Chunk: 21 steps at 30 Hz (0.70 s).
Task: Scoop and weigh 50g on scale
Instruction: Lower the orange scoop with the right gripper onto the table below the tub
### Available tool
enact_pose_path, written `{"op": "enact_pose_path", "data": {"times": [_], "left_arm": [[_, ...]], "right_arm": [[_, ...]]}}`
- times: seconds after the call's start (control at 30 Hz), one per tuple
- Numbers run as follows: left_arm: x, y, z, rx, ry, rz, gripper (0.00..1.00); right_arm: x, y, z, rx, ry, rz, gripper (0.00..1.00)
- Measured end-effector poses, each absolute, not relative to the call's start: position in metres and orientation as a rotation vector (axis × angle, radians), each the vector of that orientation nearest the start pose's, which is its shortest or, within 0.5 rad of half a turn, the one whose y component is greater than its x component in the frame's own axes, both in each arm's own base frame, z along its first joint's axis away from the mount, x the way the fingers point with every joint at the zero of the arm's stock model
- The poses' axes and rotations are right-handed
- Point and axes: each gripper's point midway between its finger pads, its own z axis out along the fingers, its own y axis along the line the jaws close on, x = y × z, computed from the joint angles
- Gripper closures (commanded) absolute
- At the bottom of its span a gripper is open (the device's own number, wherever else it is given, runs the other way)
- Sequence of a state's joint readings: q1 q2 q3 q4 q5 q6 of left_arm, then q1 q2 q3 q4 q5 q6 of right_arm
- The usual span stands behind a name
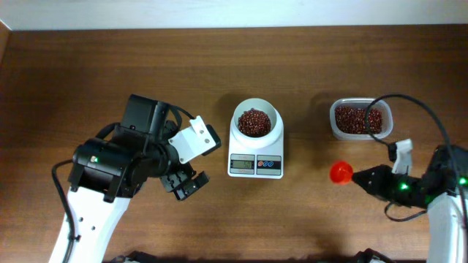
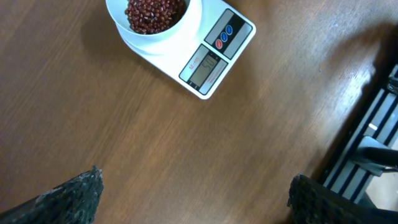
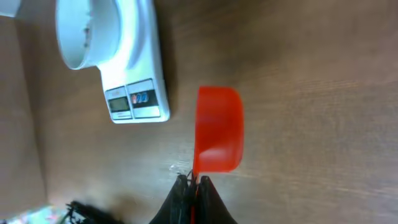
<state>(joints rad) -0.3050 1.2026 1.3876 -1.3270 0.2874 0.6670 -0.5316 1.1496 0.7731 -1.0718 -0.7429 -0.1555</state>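
Robot at work: the white-and-black left arm (image 1: 91,212), at eight o'clock overhead, is showing a white tubular link, boxy black joint housings and a white camera block (image 1: 194,139), with a thin black cable (image 1: 61,191) trailing alongside. The left gripper (image 2: 196,202) is baring rough, pebbled dark-grey fingers (image 2: 74,196). At four o'clock, green lights (image 1: 401,187) are glowing on the black-and-white right arm (image 1: 447,219).

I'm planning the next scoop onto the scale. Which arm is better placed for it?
Likely the right. The right claw grips the red scoop by its handle, close to the bean tub, right of the scale. The left claw is open and empty, on the scale's far side from the tub.
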Motion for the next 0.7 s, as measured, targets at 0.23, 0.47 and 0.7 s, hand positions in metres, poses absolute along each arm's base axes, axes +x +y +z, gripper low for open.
{"op": "enact_pose_path", "data": {"times": [0.23,0.47,0.7], "left_arm": [[0.228,-0.123,0.247,1.315,2.311,-0.275,0.01],[0.228,-0.123,0.247,1.315,2.311,-0.275,0.01],[0.228,-0.123,0.247,1.315,2.311,-0.275,0.01]], "right_arm": [[0.234,0.000,0.080,0.506,2.524,0.904,0.88],[0.237,-0.002,0.078,0.522,2.508,0.897,0.82],[0.225,-0.004,0.068,0.594,2.578,0.863,0.77]]}}
